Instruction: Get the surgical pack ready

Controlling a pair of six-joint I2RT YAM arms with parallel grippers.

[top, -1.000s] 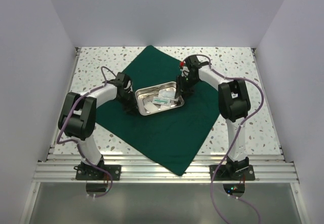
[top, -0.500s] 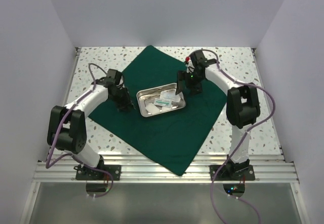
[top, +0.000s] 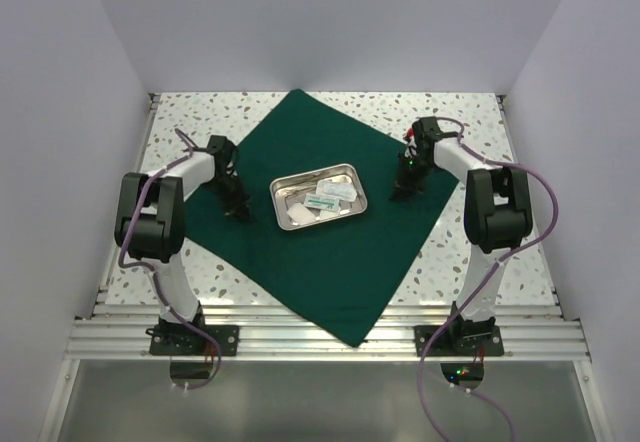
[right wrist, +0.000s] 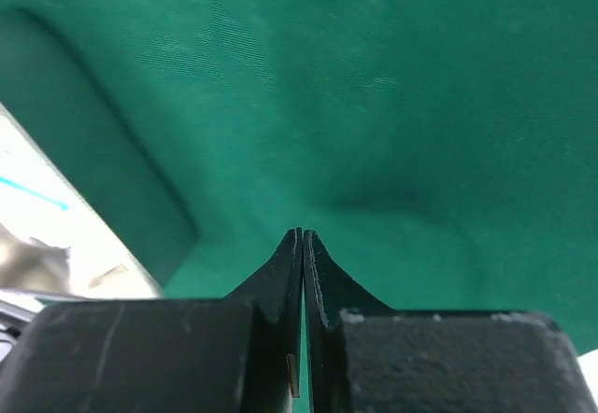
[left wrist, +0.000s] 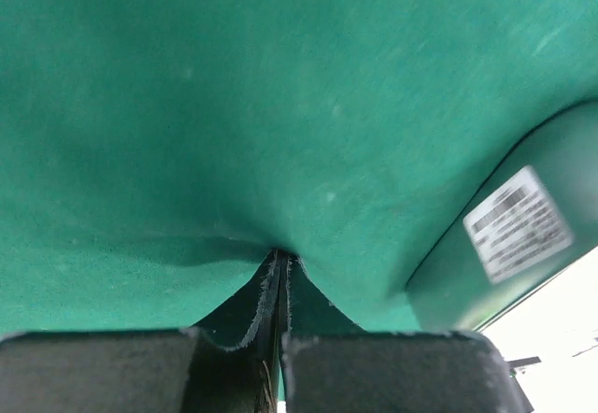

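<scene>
Green drape (top: 330, 252) — just beneath closed fingers (left wrist: 140, 376)

Plain white walls (top: 330, 22); speckled terrazzo table (top: 470, 112).

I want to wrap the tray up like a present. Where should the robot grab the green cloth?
Probably a corner, such as the near corner of the green cloth, pinched from outside the edge. The cloth lies flat in a diamond and the steel tray weighs down its middle, so only corners lift freely.
</scene>
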